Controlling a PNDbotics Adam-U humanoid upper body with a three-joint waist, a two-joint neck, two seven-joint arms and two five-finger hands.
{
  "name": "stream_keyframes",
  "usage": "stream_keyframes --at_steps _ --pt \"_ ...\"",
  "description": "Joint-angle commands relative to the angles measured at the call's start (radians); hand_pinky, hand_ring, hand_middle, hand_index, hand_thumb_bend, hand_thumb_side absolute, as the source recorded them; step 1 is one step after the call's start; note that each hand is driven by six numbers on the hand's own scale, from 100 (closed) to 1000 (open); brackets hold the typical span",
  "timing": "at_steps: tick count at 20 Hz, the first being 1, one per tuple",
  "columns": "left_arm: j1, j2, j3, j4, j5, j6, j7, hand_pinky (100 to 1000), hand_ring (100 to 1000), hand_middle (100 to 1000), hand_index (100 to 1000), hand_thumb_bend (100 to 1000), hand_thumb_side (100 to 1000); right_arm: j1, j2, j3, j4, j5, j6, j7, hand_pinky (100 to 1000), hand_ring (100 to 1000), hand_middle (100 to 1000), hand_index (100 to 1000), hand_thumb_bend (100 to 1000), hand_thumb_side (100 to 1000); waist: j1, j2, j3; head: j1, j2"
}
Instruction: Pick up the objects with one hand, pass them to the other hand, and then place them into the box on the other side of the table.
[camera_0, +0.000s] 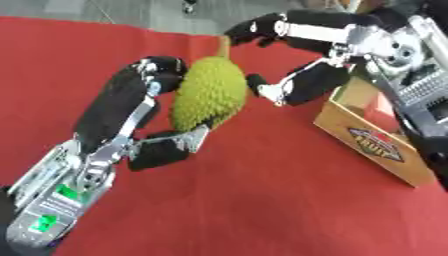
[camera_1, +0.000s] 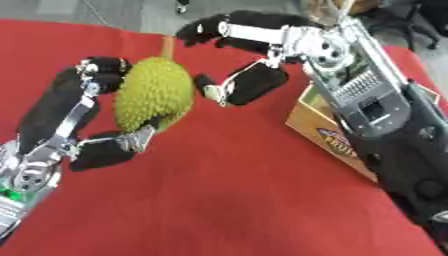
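A spiky green durian (camera_0: 208, 93) with a brown stem is held up over the red cloth. My left hand (camera_0: 140, 107) is shut on it, fingers over its top left and thumb under its lower end. My right hand (camera_0: 306, 55) reaches in from the upper right, open, with fingers arched above the stem and thumb just to the right of the fruit, a small gap between them. A wooden box (camera_0: 372, 137) with a printed label stands at the right, under my right arm.
A red cloth (camera_0: 254, 200) covers the table. Grey floor shows beyond its far edge. My right forearm (camera_1: 385, 120) hangs over the box.
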Motion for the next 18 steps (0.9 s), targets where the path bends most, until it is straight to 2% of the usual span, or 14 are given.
stream_keyframes --at_steps 1,5,10,14,18 --pt "-0.007 -0.002 0.000 -0.020 0.000 -0.020 0.003 697 525 465 420 100 303 -0.030 0.004 -0.005 0.019 0.039 -0.034 0.056 949 989 906 974 100 276 0.004 -0.028 -0.002 -0.005 0.006" --pt "-0.001 -0.001 -0.002 -0.020 -0.007 -0.024 -0.002 697 524 464 420 100 302 -0.037 0.013 -0.010 0.040 0.050 -0.067 0.105 953 985 885 969 100 297 0.003 -0.028 -0.003 -0.005 0.008" --pt "0.013 0.002 -0.002 -0.020 -0.017 -0.010 -0.002 695 522 461 420 100 304 -0.034 0.011 -0.027 0.057 0.051 -0.065 0.111 952 983 884 966 100 283 0.002 -0.026 -0.005 -0.004 0.008" --pt "0.022 0.000 0.003 -0.005 -0.026 0.018 0.014 693 519 459 419 100 296 -0.031 0.005 -0.037 0.022 0.044 -0.056 0.100 951 983 885 968 100 283 0.002 -0.024 -0.008 -0.002 0.011" --pt "0.025 -0.001 0.000 0.021 -0.037 0.015 0.035 693 519 459 418 100 304 -0.030 -0.007 -0.034 -0.028 0.031 -0.042 0.098 949 984 887 969 100 277 0.001 -0.024 -0.011 0.002 0.012"
